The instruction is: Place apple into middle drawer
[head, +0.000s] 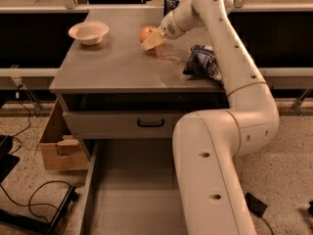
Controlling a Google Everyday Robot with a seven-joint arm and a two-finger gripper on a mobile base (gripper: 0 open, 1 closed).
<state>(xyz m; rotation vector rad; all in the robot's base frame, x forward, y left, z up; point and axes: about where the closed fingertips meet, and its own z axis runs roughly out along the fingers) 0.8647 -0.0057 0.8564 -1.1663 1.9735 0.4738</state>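
Single camera view of the workcell. The apple (145, 32) sits on the far part of the table (112, 67), slightly left of centre, with only its upper left portion exposed. The end effector (151, 40) lies directly in front of it and touches or overlaps its near right side; whether the end effector is spread or pinching the fruit cannot be told from this angle. The white arm (234, 72) rises from the near right, bends over the table's right edge and reaches left to the apple. A cream bowl (89, 32) stands at the far left of the table, well apart from the apple. A dark can (171, 3) stands at the far edge, behind the wrist. A crumpled dark snack bag (201, 63) lies at the right, partly covered by the arm. Below the tabletop is a closed drawer front with a black handle (150, 123). Beneath it the middle drawer (132, 185) is pulled out toward the viewer; its right side is hidden by the arm and its near end is cut off by the frame. A cardboard box (57, 153) rests on the floor at the left.
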